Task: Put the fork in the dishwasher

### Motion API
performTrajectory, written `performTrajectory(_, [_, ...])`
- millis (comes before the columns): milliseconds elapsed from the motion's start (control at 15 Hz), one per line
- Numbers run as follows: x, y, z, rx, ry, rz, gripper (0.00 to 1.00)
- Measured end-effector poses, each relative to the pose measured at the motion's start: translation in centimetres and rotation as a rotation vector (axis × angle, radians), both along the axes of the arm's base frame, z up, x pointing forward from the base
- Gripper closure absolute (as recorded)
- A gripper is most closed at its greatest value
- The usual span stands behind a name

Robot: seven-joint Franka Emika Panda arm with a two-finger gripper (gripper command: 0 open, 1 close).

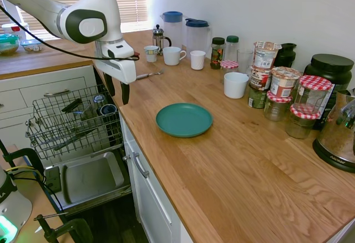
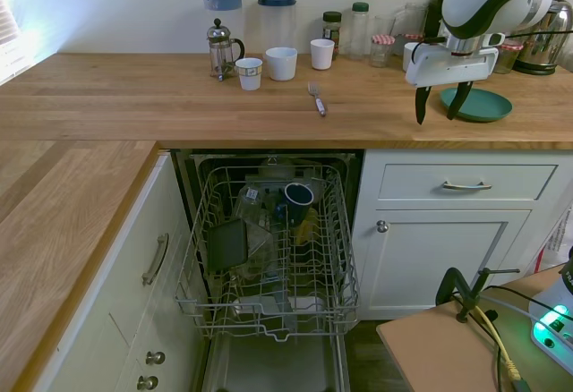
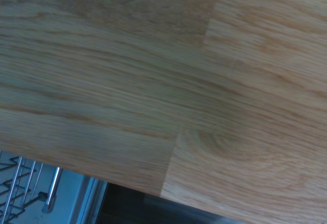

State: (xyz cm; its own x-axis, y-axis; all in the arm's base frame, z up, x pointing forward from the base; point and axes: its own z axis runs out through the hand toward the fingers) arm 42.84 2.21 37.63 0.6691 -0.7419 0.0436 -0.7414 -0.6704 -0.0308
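The silver fork (image 2: 316,98) lies flat on the wooden counter, near the white cups; it also shows behind the gripper as the fork (image 1: 148,75). My gripper (image 1: 117,92) hangs open and empty over the counter's front edge, beside the teal plate (image 2: 477,104). Seen from the other side, the gripper (image 2: 440,103) is well to the right of the fork. The dishwasher (image 2: 269,249) stands open below the counter, its wire rack (image 1: 72,122) pulled out with mugs and dark utensils inside. The wrist view shows only wood grain and a sliver of rack.
A French press (image 2: 220,49), cups (image 2: 281,63), two jugs (image 1: 197,35) and several jars (image 1: 283,90) line the back of the counter. A kettle (image 1: 339,135) stands at the right. White drawers (image 2: 466,182) flank the dishwasher.
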Motion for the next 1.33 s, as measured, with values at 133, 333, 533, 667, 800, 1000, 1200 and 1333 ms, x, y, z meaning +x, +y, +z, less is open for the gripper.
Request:
performTrajectory(133, [0.1,0.0,0.0,0.000,0.000,0.000,0.00])
performTrajectory(333, [1.3,0.4,1.1,0.002,-0.016,0.003,0.00])
performTrajectory(533, [4.0,2.6,2.7,0.008,-0.047,0.005,0.00])
performTrajectory(667, [6.4,5.1,3.5,0.021,-0.068,-0.001,0.00])
performTrajectory(800, [8.8,7.7,4.0,0.041,-0.091,-0.005,0.00])
performTrajectory(1000, [12.2,10.8,3.7,0.061,-0.120,-0.027,0.00])
performTrajectory(1200, [15.8,13.9,2.6,0.039,-0.144,-0.072,0.00])
performTrajectory(1333, [18.0,15.2,1.7,0.021,-0.163,-0.106,0.00])
